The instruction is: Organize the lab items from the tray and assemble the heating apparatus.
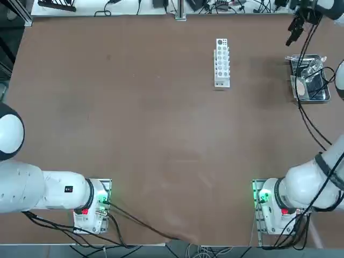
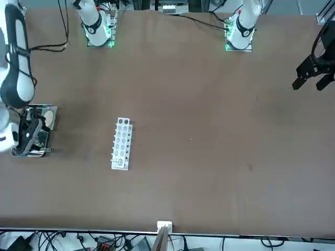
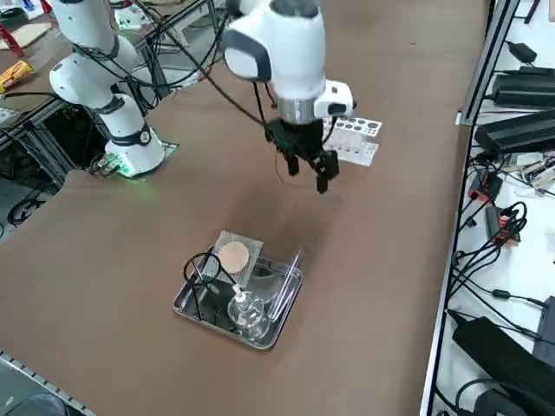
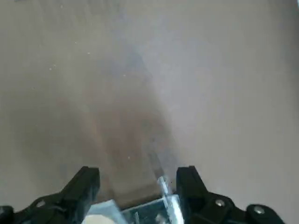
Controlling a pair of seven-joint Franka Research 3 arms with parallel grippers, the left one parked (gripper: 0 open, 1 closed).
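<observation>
Beside the metal tray [image 3: 276,325] at the table's [image 3: 156,225] far right edge, right end effector [image 3: 309,173] hung empty, jaws wide, likely readying a pick among mesh [image 3: 234,256], ring stand [image 3: 201,276] and glass piece [image 3: 244,309] crowded inside

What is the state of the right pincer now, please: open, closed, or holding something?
Right pincer: open and empty, in the air beside the metal tray, apart from the mesh and the glass piece lying in it.
</observation>
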